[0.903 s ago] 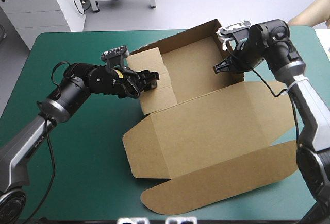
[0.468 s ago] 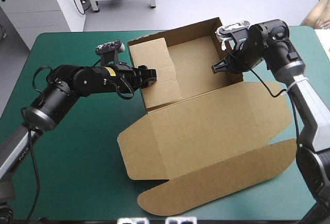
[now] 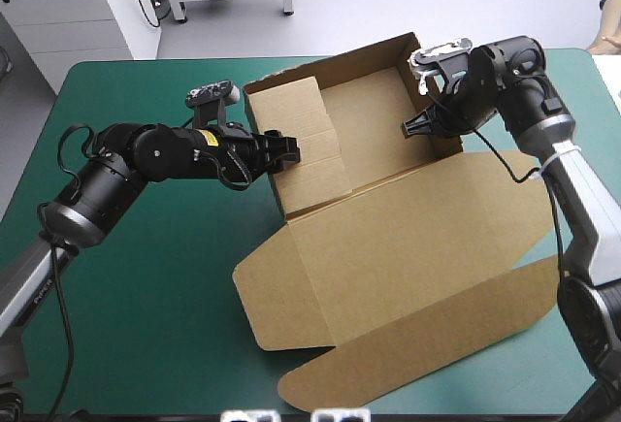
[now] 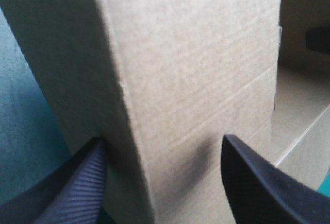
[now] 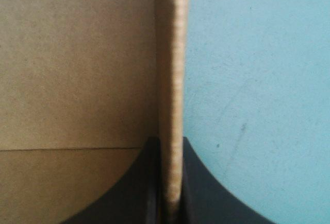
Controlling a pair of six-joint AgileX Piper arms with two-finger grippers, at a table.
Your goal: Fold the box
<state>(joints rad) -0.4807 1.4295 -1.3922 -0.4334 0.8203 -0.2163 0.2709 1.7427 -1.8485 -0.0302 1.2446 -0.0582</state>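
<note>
On the teal-green counter (image 3: 155, 296) the box (image 3: 388, 238) spans centre to right edge, seemingly mid wall-raising. The right pincer (image 3: 411, 129) clamps the right wall. The left pincer (image 3: 284, 148), wide, straddles the left wall, which likely needs tucking next.

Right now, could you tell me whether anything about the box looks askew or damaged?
Nothing looks damaged. The brown box lies turned askew to the table edges, lid flat toward the near edge. The right claw pinches its right wall; the left claw stands open around the left wall.
</note>
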